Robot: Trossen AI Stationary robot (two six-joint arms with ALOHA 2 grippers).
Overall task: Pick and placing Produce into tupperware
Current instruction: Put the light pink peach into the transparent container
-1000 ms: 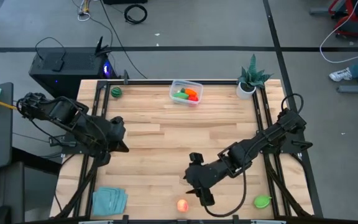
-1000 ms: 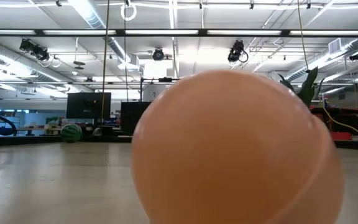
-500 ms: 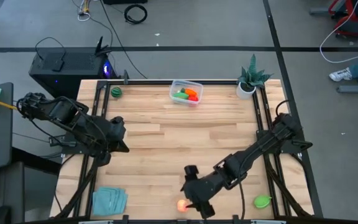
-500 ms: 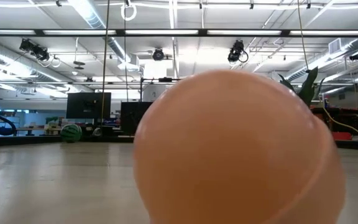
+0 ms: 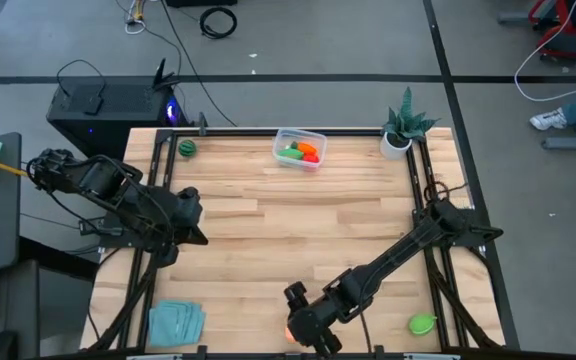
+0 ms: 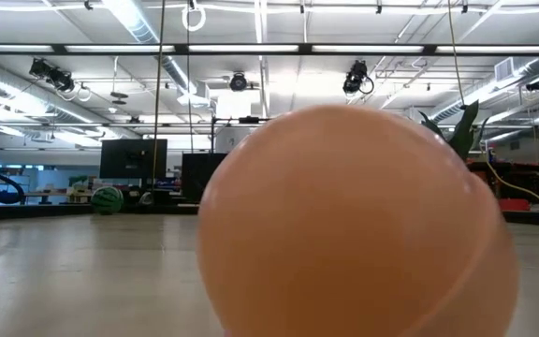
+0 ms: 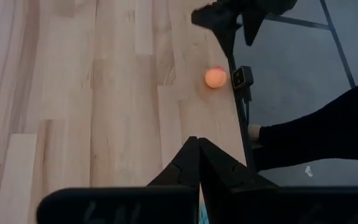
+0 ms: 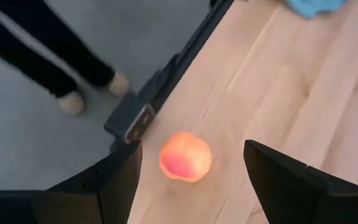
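The peach-orange produce piece [image 8: 185, 156] lies on the wood near the table's near edge and fills the low view [image 6: 354, 225]. My right gripper [image 8: 192, 149] is open, with its fingers above the peach, apart from it. In the high view my right gripper [image 5: 306, 325] partly hides the peach [image 5: 289, 331]. The clear tupperware [image 5: 300, 147] stands at the far edge with green, orange and red pieces inside. Other green produce pieces lie at the far left [image 5: 186, 148] and near right [image 5: 422, 324]. My left gripper [image 7: 194, 144] is shut and waits at the table's left [image 5: 194, 236].
A potted spiky plant [image 5: 403, 130] stands at the far right corner. A teal folded cloth [image 5: 175, 322] lies at the near left corner. A camera block [image 8: 132, 121] sits on the near edge beside the peach. A person's legs [image 8: 36, 56] stand just beyond that edge.
My right arm has stretched toward the table's near edge and a little to the left, bringing its open gripper over the peach-orange piece. The peach has stayed where it was.
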